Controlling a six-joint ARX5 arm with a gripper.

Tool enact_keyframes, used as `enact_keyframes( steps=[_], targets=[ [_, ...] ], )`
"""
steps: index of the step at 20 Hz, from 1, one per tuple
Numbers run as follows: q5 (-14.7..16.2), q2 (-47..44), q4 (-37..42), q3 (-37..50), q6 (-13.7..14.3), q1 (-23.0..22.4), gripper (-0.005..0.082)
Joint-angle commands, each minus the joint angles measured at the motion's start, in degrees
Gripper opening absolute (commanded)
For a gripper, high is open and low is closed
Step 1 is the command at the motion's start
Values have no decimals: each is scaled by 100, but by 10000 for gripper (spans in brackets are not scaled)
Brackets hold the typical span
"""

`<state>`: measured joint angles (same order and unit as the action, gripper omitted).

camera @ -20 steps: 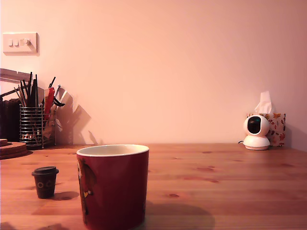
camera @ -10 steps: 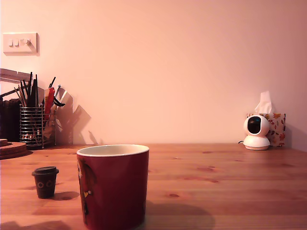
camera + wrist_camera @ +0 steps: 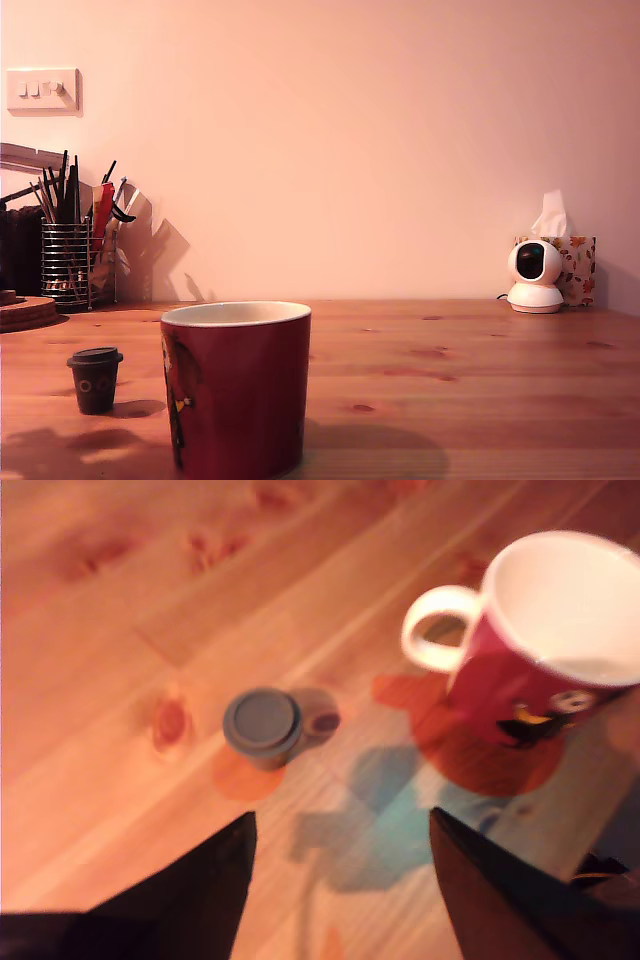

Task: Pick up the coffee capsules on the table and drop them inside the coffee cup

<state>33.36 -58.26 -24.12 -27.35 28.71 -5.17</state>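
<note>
Since the earlier frames, only a broad shadow has spread over the desk (image 3: 480, 370) at the exterior view's lower left; capsule and cup hold position. One dark capsule (image 3: 95, 379) stands upright on the desk, near the coffee cup (image 3: 240, 390) but apart from it, on the exterior view's left. The wrist view shows the claw (image 3: 340, 880) above the desk with jaws spread and nothing between them, the capsule (image 3: 263, 725) and the white-handled cup (image 3: 540, 650) beyond its tips.
</note>
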Motion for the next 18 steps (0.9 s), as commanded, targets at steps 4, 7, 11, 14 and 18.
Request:
enact_keyframes(
  steps=[4, 7, 11, 14, 18],
  targets=[
    [118, -616, 321, 15, 26, -9, 501],
    [138, -706, 640, 221, -2, -11, 501],
    [133, -702, 1003, 459, -26, -11, 508],
    [131, -704, 1187, 540, -133, -11, 522],
    [66, -702, 1585, 826, -175, -11, 521]
  ],
)
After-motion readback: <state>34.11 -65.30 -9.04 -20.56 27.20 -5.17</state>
